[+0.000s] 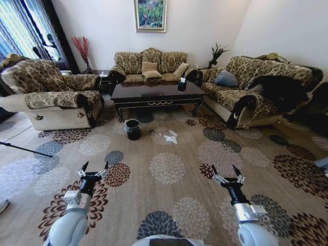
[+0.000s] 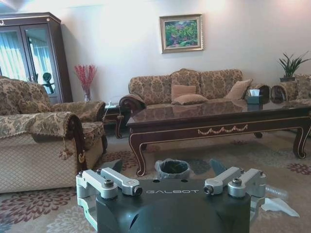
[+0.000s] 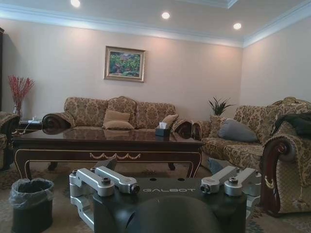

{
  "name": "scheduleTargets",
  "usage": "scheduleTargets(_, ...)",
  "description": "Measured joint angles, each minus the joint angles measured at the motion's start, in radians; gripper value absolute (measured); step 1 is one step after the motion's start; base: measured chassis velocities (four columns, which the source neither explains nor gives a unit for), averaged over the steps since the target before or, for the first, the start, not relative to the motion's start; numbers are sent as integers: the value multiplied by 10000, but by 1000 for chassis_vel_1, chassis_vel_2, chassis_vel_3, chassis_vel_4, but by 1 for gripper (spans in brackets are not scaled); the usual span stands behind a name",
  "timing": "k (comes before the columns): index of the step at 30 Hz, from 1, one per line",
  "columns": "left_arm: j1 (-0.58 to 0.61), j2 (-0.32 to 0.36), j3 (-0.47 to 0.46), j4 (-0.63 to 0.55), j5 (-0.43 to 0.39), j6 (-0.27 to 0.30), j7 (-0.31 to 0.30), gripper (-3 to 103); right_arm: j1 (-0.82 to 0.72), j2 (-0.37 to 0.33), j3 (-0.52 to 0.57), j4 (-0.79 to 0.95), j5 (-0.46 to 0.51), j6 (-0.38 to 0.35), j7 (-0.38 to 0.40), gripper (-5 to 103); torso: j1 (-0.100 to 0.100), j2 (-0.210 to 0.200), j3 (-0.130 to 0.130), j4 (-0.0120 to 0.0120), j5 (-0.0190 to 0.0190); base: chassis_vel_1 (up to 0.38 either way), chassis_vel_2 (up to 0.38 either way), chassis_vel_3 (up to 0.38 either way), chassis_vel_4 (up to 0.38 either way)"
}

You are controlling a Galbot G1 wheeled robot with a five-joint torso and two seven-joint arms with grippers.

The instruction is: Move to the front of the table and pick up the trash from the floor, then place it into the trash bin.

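Both grippers well above the carpet (image 1: 169, 169), left gripper (image 1: 93, 169) and right gripper (image 1: 227, 172) spread wide, holding nothing, "GALBOT" on each wrist, trash (image 1: 170, 136) on the floor just beside the trash bin (image 1: 133, 129), before the table (image 1: 156, 93).

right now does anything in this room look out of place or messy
Yes: crumpled white paper and small scraps lie loose on the carpet in front of the table, right beside the trash bin rather than inside it.
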Motion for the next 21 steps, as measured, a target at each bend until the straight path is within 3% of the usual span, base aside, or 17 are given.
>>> scheduleTargets(21,-268,203,-197,-55,-511,190,-128,100,-14,46,-136,188,-158,-51,75,100,-419,-964,-545,0,0,0,0,0,0)
